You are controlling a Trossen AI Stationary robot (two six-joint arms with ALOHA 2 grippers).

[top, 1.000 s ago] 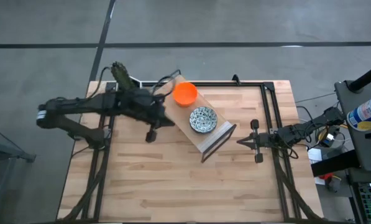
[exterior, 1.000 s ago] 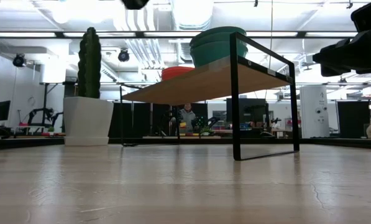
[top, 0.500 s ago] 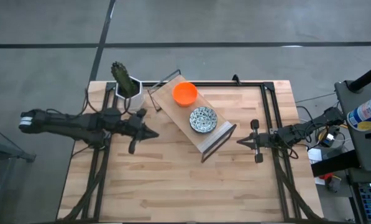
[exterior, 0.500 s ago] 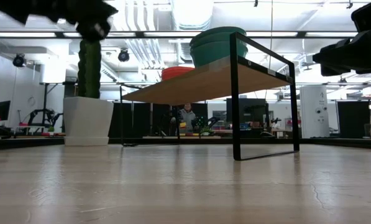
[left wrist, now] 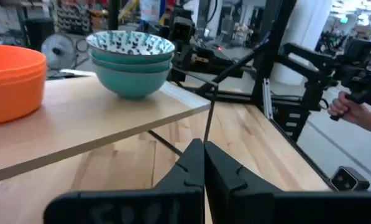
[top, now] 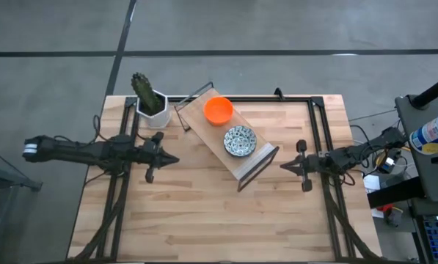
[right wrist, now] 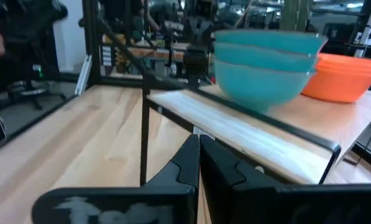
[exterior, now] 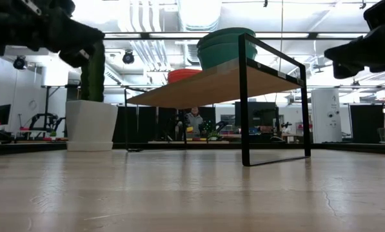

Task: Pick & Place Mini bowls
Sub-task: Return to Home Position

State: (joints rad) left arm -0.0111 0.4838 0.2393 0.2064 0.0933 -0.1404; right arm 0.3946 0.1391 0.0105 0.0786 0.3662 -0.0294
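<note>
A stack of white bowls with blue-green pattern point(top: 240, 140) and a stack of orange bowls point(top: 219, 110) stand by their bases on the board of a small raised wooden shelf point(top: 207, 132) in the table's middle. Both stacks also show in the left wrist view: patterned bowls point(left wrist: 130, 62), orange bowls point(left wrist: 11, 81). My left gripper point(top: 173, 158) is shut and empty, level above the table, left of the shelf and pointing at it. My right gripper point(top: 282, 166) is shut and empty, just right of the shelf, pointing at the patterned stack point(right wrist: 266, 62).
A white hexagonal pot with a cactus point(top: 151, 110) stands at the far left, close behind my left arm. The shelf's black metal legs point(exterior: 245, 103) stand between the grippers. A person's hand point(left wrist: 353, 109) shows beyond the table's right side. Bare wood lies along the near side point(top: 219, 220).
My left arm has drawn back from beside the orange bowls on the shelf toward the table's left edge and slightly nearer, and has come down into the low view's upper left. The bowls and my right arm have stayed put.
</note>
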